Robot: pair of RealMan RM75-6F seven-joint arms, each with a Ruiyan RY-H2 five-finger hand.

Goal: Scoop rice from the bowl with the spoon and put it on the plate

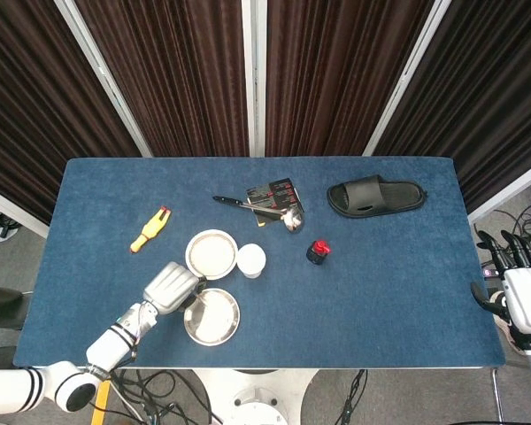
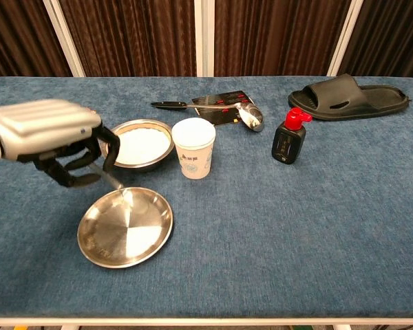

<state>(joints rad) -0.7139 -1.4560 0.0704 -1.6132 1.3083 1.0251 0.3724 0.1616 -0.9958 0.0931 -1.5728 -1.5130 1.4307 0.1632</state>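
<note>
Left hand (image 2: pixel 51 137) curled around the handle of the spoon (image 2: pixel 117 187), hovering at the left rim of the plate (image 2: pixel 126 227), with the spoon tip pointing down over the plate's upper part. Whether rice still sits in the spoon: cannot tell. Right hand (image 1: pixel 516 285) far off beyond the right edge of the tabletop (image 1: pixel 389 292), fingers spread and holding nothing.

Then by size:
- Blue tabletop, carrying everything else.
- Black slipper (image 2: pixel 349 93) near the far right corner.
- Round steel plate close to the near edge, looking bare and shiny.
- Steel bowl (image 2: pixel 140 143) with white rice, just behind the plate and just left of the white paper cup (image 2: pixel 193 148), standing upright.
- Dark printed card (image 2: pixel 219 108) farther back, with a metal ladle (image 2: pixel 250 115) lying partly on it, its black handle reaching out to the left.
- Small black bottle with red cap (image 2: pixel 290 136), upright, right of the cup and well apart from it.
- Yellow toy (image 1: pixel 149 228) lying toward the left side, seen only from the head view.
</note>
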